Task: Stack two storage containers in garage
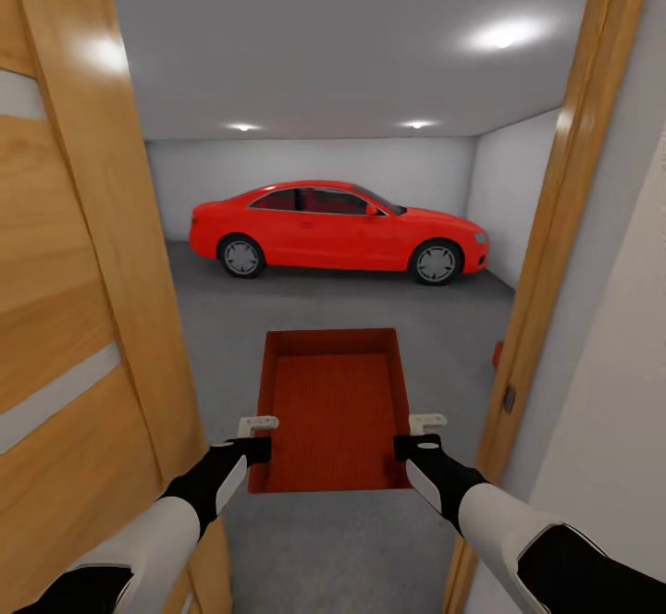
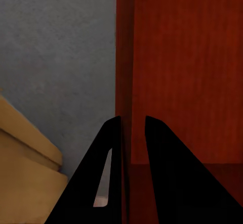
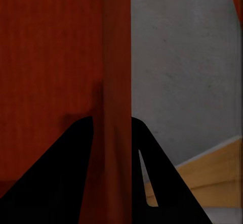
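1. Gripping one storage container (image 1: 333, 406) from either side, the two arms carry the orange-red bin level, out in front of the robot, in the doorway to the garage (image 1: 370, 161).
2. The left claw (image 1: 259, 438) is clamped on the bin's left wall near its near end; in the left wrist view its two dark fingers (image 2: 109, 173) straddle that thin wall (image 2: 124, 57), one inside and one outside.
3. The right claw (image 1: 414, 435) is clamped the same way on the right wall; the right wrist view shows the wall (image 3: 117, 57) passing between its fingers (image 3: 66, 178).
4. Below the bin lies the grey concrete floor (image 1: 324, 300) of the garage.
5. A wooden door (image 1: 65, 318) stands open on the left, and a wooden door frame (image 1: 555, 226) runs along the right.
6. A red car (image 1: 338, 230) is parked side-on at the far white wall, well beyond the bin.
7. A small red-orange shape (image 1: 498, 353) peeks out beside the right frame, low down; what it is cannot be told.
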You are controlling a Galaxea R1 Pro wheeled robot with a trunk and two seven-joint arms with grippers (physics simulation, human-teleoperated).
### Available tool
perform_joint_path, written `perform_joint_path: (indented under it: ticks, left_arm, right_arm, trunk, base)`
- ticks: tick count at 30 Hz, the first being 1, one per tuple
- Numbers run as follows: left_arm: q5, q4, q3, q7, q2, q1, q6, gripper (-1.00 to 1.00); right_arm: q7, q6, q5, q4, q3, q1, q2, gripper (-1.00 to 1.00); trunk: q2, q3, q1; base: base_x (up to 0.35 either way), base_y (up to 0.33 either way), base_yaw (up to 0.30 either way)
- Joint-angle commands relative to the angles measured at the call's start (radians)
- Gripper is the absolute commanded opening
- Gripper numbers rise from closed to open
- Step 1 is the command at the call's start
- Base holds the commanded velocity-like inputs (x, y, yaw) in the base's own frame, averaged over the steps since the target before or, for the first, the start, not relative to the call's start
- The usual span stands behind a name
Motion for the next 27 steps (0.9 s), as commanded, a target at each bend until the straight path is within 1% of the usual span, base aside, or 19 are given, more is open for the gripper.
perform_joint_path:
  ticks: [1,16,27]
  left_arm:
    - [0.021,-0.005,-0.02,0.008,0.0,-0.001,-0.007,-1.0]
    - [0.021,-0.005,-0.02,0.008,0.0,-0.001,-0.007,-1.0]
    - [0.021,-0.005,-0.02,0.008,0.0,-0.001,-0.007,-1.0]
  right_arm:
    - [0.024,0.007,-0.038,0.001,0.032,-0.001,0.0,-1.0]
    - [0.024,0.007,-0.038,0.001,0.032,-0.001,0.0,-1.0]
    - [0.024,0.007,-0.038,0.001,0.032,-0.001,0.0,-1.0]
  trunk:
    - [-0.002,-0.002,0.001]
    - [-0.002,-0.002,0.001]
    - [-0.002,-0.002,0.001]
  base:
    - [0.078,0.008,-0.146]
    - [0.076,0.001,-0.143]
    - [0.075,0.0,-0.014]
